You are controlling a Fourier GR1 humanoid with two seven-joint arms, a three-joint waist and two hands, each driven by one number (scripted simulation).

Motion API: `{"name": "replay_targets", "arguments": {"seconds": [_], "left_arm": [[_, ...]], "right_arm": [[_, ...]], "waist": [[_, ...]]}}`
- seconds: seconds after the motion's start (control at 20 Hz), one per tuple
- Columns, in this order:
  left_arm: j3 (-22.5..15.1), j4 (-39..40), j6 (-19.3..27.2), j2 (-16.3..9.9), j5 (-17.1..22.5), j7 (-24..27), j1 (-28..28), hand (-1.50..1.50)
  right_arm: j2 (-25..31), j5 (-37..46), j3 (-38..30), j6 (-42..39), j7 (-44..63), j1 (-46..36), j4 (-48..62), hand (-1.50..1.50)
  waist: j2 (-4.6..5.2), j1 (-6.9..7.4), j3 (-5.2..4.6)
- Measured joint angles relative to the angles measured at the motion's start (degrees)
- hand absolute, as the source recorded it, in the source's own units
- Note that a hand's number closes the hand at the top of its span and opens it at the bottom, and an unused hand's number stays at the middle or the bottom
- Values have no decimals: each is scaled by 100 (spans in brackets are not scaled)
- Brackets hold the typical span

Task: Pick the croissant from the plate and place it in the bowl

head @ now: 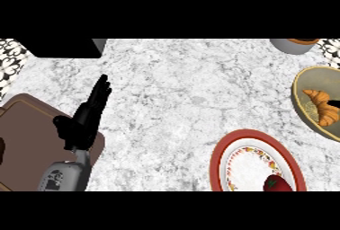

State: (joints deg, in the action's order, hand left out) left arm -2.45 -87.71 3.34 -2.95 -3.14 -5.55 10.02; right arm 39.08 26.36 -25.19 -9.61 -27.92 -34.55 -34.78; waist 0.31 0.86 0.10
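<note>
Marble counter (179, 103): croissant (321, 108) is lying in the tan bowl (302, 87) beside the red-rimmed plate (219, 155), your left hand (85, 119) is resting straight-fingered, right hand mostly hidden, so you're checking placement, not regrasping.

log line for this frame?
orange croissant: in tan bowl | red-rimmed plate: red fruit only | left hand: open, resting | right hand: mostly hidden

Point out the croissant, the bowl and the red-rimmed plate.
croissant (321, 106), head view, on its middle.
bowl (300, 85), head view, on its left rim.
red-rimmed plate (219, 155), head view, on its red left rim.
</note>
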Motion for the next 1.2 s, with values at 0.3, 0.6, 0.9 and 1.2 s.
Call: {"name": "replay_targets", "arguments": {"seconds": [0.3, 0.6, 0.9, 1.2], "left_arm": [[-121, -211, 75, 63, -61, -13, -214, 0], [36, -125, -18, -26, 40, 32, -184, 0], [40, -215, -22, -45, 14, -105, -135, 0], [14, -149, -12, 13, -26, -27, -141, 0]], "right_arm": [[145, -591, -544, -43, -343, -169, 291, -150], [603, -1195, -948, -813, -56, -162, 527, -150], [1068, -1694, -1260, -1700, -157, 78, 961, -150], [1428, -1928, -1312, -2250, -452, 468, 1247, -150]], "waist": [[-16, -20, -4], [-25, -61, -8], [-20, -54, -5], [-12, -43, -1]]}}
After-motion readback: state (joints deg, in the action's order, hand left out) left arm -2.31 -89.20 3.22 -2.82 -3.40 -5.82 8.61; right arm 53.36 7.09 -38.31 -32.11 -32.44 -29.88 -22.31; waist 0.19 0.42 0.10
